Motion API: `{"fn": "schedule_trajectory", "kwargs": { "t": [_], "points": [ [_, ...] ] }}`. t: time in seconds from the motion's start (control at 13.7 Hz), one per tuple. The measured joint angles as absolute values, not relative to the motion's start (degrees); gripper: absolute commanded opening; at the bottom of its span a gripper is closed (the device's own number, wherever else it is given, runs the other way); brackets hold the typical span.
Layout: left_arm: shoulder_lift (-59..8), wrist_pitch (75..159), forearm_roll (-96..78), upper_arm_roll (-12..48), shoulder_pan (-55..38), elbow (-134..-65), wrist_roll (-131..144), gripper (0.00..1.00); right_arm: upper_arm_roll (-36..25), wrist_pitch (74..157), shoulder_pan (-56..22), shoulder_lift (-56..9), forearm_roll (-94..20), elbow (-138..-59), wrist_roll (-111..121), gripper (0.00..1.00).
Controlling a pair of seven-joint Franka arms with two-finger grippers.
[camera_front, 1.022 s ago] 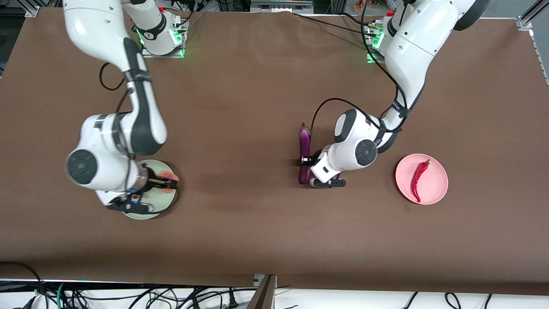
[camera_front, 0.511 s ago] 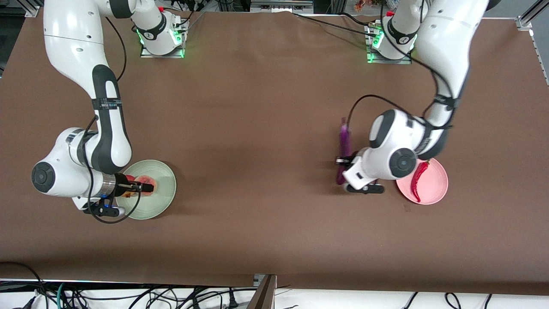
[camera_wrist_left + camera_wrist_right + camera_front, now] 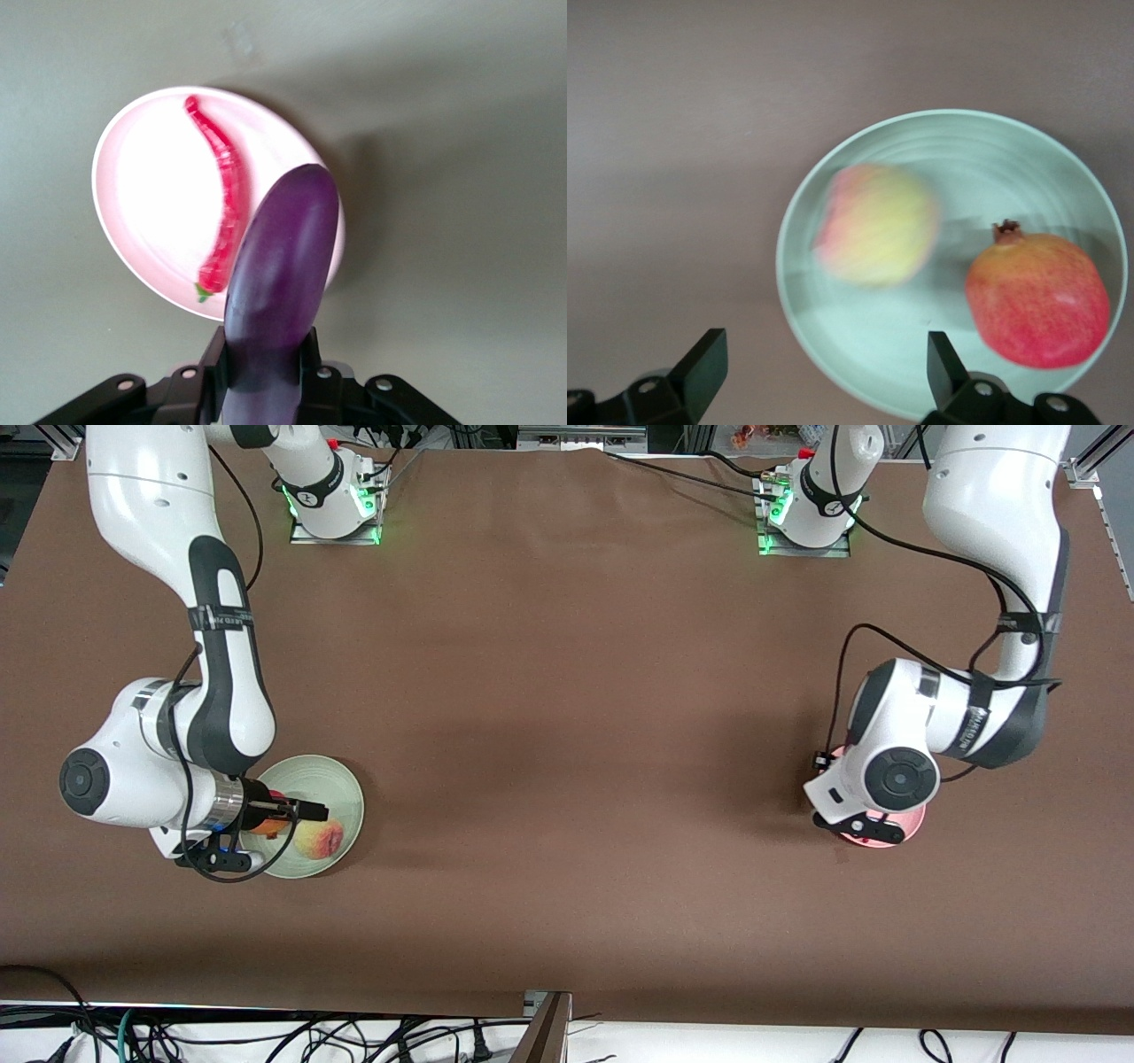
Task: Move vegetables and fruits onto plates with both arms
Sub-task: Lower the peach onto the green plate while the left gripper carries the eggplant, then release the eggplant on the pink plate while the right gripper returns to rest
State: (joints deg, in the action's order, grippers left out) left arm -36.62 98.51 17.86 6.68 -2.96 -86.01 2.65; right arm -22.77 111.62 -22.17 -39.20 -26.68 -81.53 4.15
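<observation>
While our right gripper (image 3: pixel 297 811) hangs over the green plate (image 3: pixel 341 779) with its fingers (image 3: pixel 700 367) spread wide and nothing between them, the risk at that end is a fruit that has not settled. That plate sits toward the right arm's end of the table, nearer the middle than the front edge. The peach (image 3: pixel 877 224) shows smeared in the right wrist view, so we judge it may be rolling. It lies near the plate's rim on the front-camera side, beside the round red fruit (image 3: pixel 1036 299), apart from it. A shallow plate has little lip to stop it, and it could roll off onto the table. If we lift away carelessly, a finger could also nudge either fruit.

At the left arm's end, our left gripper (image 3: pixel 266 376) is clamped on the eggplant (image 3: pixel 279 266) and holds it above the pink plate (image 3: pixel 142 186). The chili (image 3: pixel 221 195) already lies across that plate. The eggplant is long and the plate small, so we expect trouble if we let go here. One end overhangs the rim in the left wrist view. It could tip off the edge, or land on the chili and push it out. Its glossy skin could also slip in the jaws before we are low enough.
</observation>
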Motion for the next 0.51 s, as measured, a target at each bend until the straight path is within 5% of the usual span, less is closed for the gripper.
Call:
{"fn": "schedule_trajectory", "kwargs": {
  "t": [0.22,0.29,0.37,0.51],
  "points": [
    [-39.91,100.71,17.93,6.68,-1.56,-86.1,1.77,0.17,-23.02,106.01,-26.92,-32.42,-20.23,-80.96,-3.85,0.99],
    [-40.68,101.74,17.95,6.68,-1.48,-86.09,1.77,0.48,-23.06,102.97,-28.3,-29.64,-18.71,-80.87,-5.79,0.99],
    [-41.2,102.39,17.96,6.67,-1.31,-86.08,1.78,0.99,-23.07,100.09,-29.27,-26.74,-17.0,-80.8,-7.23,0.99],
    [-41.36,102.94,17.96,6.67,-0.87,-85.79,1.77,1.0,-23.08,92.94,-30.47,-19.46,-12.48,-80.75,-9.34,0.99]
  ]
}}
